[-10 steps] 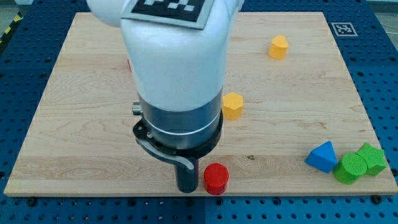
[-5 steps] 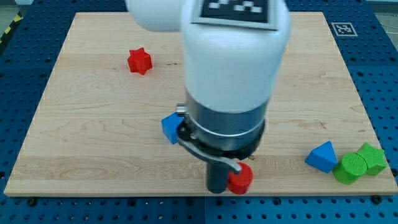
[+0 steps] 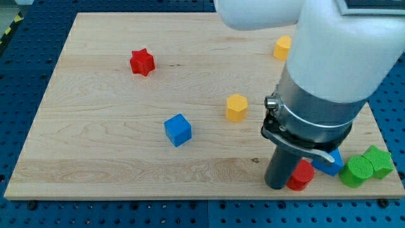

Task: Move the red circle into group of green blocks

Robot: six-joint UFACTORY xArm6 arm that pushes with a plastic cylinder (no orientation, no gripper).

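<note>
Bright, even light falls from overhead, with soft diffuse shadows. The wooden board [image 3: 95, 126] is evenly lit, its grain crisp. The red star [image 3: 142, 62], blue cube [image 3: 178, 130] and yellow hexagon [image 3: 236, 107] each cast only a faint, short shadow toward the view's bottom. The white arm housing [image 3: 342, 44], close to the lens, looks slightly soft and very bright, with a broad pale sheen; the dark rod below stays shaded. No edge distortion is evident.
</note>
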